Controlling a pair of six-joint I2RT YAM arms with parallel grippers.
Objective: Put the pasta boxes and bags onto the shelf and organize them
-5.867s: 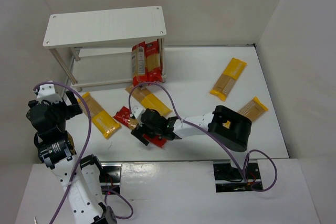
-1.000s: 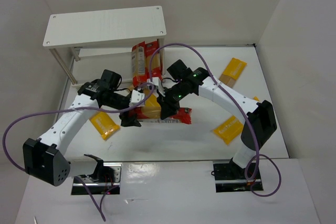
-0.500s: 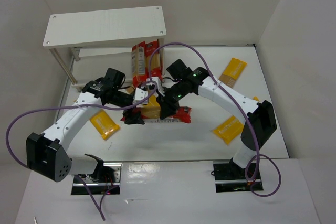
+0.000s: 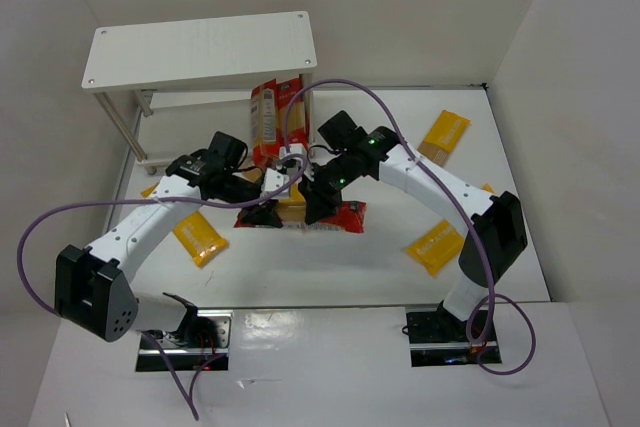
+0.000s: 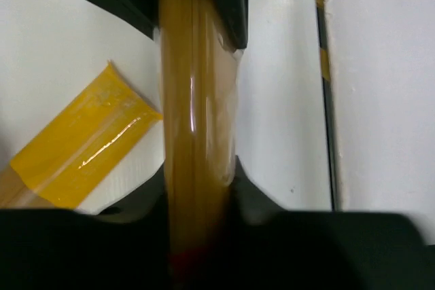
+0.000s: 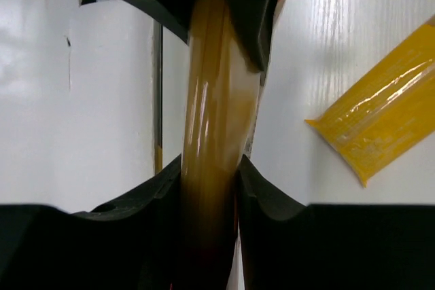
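shelf (image 4: 200, 47), upper left: 2 upright red packs stand under its right end. centre: left fingers (image 5: 262, 202) and right fingers (image 6: 268, 198) both grip 1 red-ended pack (image 4: 345, 215), pasta amber.

The top camera hangs above and behind the arm bases (image 4: 190, 332), looking down and away over the whole table (image 4: 330, 272), with the white shelf (image 4: 200, 47) at far left. Both wrist cameras sit very close to one spaghetti pack (image 4: 290, 209), seen edge-on, the left from its left, the right from its right. All three views share that pack and the table around it.
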